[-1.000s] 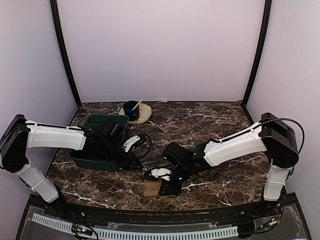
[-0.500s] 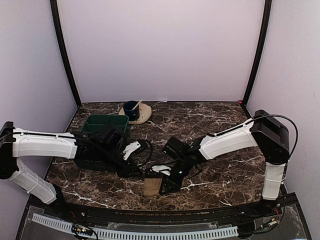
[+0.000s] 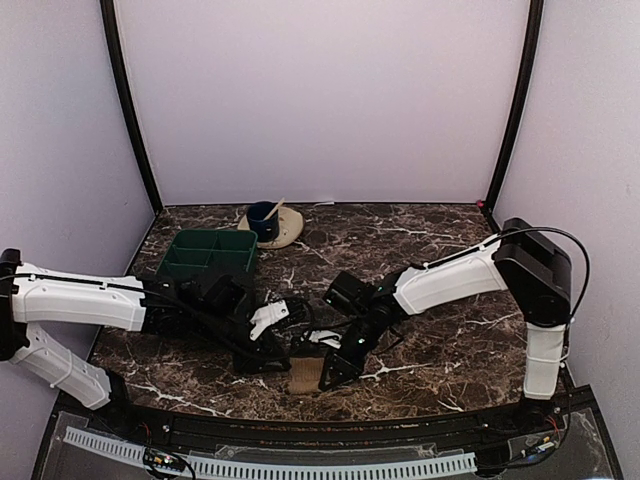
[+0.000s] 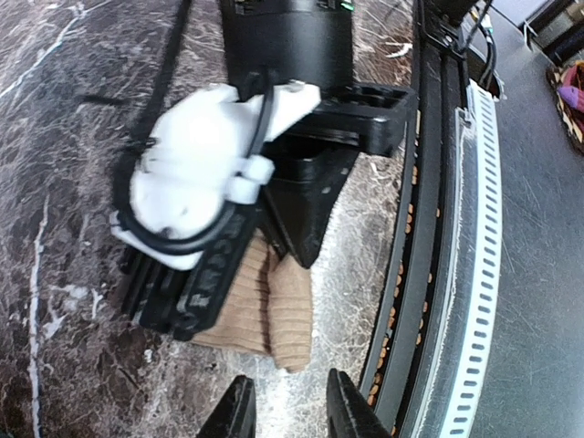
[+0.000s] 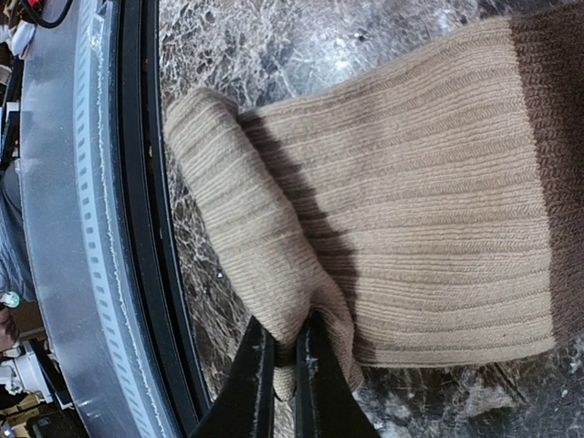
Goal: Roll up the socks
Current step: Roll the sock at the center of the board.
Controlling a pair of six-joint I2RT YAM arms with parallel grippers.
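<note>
The socks (image 5: 429, 210) lie near the table's front edge as tan ribbed cloth with a dark brown end patch; I cannot tell two apart. The edge nearest the rail is folded over into a thick roll (image 5: 246, 228). My right gripper (image 5: 285, 383) is shut on that folded edge, with cloth pinched between its fingertips. From above, the socks (image 3: 302, 376) sit between both grippers, the right gripper (image 3: 327, 380) on their right side. My left gripper (image 4: 288, 415) is open and holds nothing, a short way from the socks (image 4: 269, 306). From above, it (image 3: 275, 358) sits just to their left.
A green bin (image 3: 206, 254) stands at the left, behind my left arm. A beige saucer with a blue cup (image 3: 271, 223) sits at the back. The black rail of the table's front edge (image 4: 429, 274) runs right beside the socks.
My left arm has swung away from the green bin, forward, up to the socks. The right gripper has stayed shut on the folded edge.
</note>
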